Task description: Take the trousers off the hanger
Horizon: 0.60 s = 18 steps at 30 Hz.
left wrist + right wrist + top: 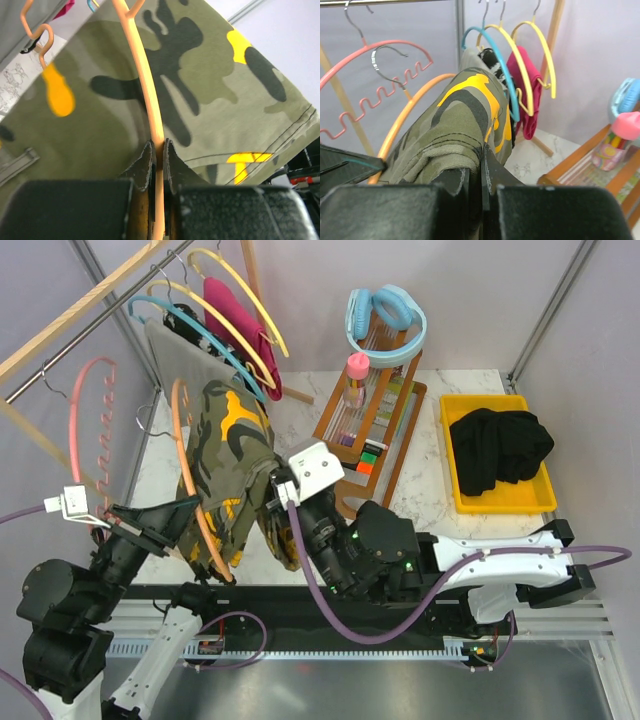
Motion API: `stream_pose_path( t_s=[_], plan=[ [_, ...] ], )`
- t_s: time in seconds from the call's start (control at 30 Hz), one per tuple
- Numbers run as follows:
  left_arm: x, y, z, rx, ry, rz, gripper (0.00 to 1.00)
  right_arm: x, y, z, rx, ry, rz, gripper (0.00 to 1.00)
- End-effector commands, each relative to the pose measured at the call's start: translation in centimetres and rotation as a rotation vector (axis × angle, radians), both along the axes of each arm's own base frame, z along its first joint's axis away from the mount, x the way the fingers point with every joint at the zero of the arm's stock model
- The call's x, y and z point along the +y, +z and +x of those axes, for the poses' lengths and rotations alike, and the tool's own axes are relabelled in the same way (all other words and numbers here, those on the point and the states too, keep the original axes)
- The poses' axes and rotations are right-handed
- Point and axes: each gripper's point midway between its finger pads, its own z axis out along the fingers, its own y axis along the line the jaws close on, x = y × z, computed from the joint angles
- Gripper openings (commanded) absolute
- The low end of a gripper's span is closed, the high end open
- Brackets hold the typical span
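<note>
1. Pinches the orange hanger (pixel 145 75) tight with the left pincer (pixel 157 146).
2. Grips the camouflage trousers (pixel 225 455) with the right pincer (pixel 477 167), cloth draped on that hanger.
3. Shows the black trousers (pixel 497 447) piled in the yellow tray (pixel 505 504) on the bench (pixel 430 490).

Crowded rail: the olive camouflage cloth trousers (pixel 225 455) on their orange plastic hanger (pixel 150 97) hang hemmed in, with a pink wavy hanger (pixel 72 430) to the left and a blue plastic hanger (pixel 506 75) and magenta garment (pixel 527 100) close behind. Open passage lies over the bare marble worktop (pixel 430 500) between the wooden rack (pixel 328 412) and the yellow plastic tray (pixel 500 502).
</note>
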Motion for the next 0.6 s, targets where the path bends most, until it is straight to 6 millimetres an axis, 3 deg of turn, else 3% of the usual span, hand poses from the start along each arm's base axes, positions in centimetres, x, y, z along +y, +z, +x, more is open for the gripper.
stream_pose_path(
  t_s=[0.0,0.23,0.43,0.47,0.5,0.57],
  plan=[
    [1.8,1.4,-0.5,-0.085,0.087,0.061,0.02,-8.9,8.3,1.4,0.004,-0.083,0.236,0.0],
    [2.4,1.7,-0.5,-0.094,0.118,0.088,0.02,-12.9,7.4,2.5,0.034,-0.154,0.242,0.0],
    [2.6,2.3,-0.7,-0.109,0.126,0.104,0.02,-15.0,4.8,2.4,0.054,-0.107,0.188,0.0],
    [2.7,2.4,-0.7,-0.113,0.128,0.104,0.02,-14.5,3.2,2.2,0.053,-0.088,0.162,0.0],
    [2.7,2.6,-0.9,-0.12,0.127,0.105,0.02,-15.9,3.0,2.2,0.061,-0.086,0.183,0.0],
    [2.7,2.7,-0.8,-0.119,0.129,0.107,0.02,-17.0,0.6,2.5,0.083,-0.108,0.143,0.0]
  ],
)
